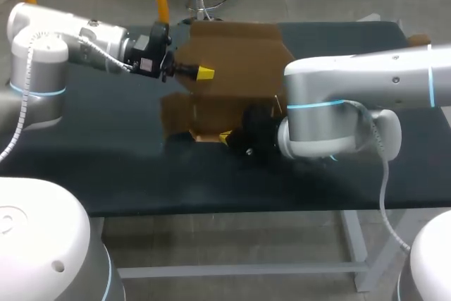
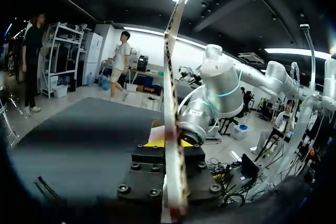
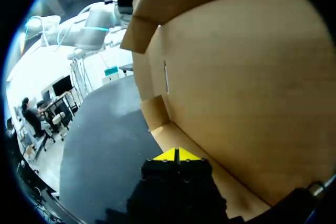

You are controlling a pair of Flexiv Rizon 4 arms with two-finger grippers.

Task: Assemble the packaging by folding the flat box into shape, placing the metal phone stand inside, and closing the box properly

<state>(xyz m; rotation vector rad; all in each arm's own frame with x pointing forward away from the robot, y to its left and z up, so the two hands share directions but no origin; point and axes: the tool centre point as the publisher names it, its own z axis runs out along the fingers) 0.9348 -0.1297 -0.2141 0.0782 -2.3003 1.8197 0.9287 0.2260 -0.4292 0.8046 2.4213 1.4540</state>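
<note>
**Left gripper clamped on the box wall, folding under way**

Left gripper is closed onto the box. In its own wrist view the cardboard runs edge-on between the two yellow tips, which press it from either side. It holds a big panel tilted up off the worktop, near the middle of the far edge. The lower part of the card lies on the dark surface toward the centre.

Right gripper sits low at the near side of the box, its tips together with no gap that I can see. The bottom flap lies just ahead of and beside them. I cannot tell whether they touch it or nip any card.

Judged from this, the job is in its first step: the flat box is half raised and not yet a closed shape, its walls standing open. The metal phone stand does not show in any view, so placing it and closing up are both to come.

The next move likely calls for the left gripper to hold the raised panel firm while the right gripper pushes or tucks the bottom flap under the wall, so that the creases fold square. Thin card bends easily, so too much push could buckle the panel or pull it out of the left gripper's hold.
</note>
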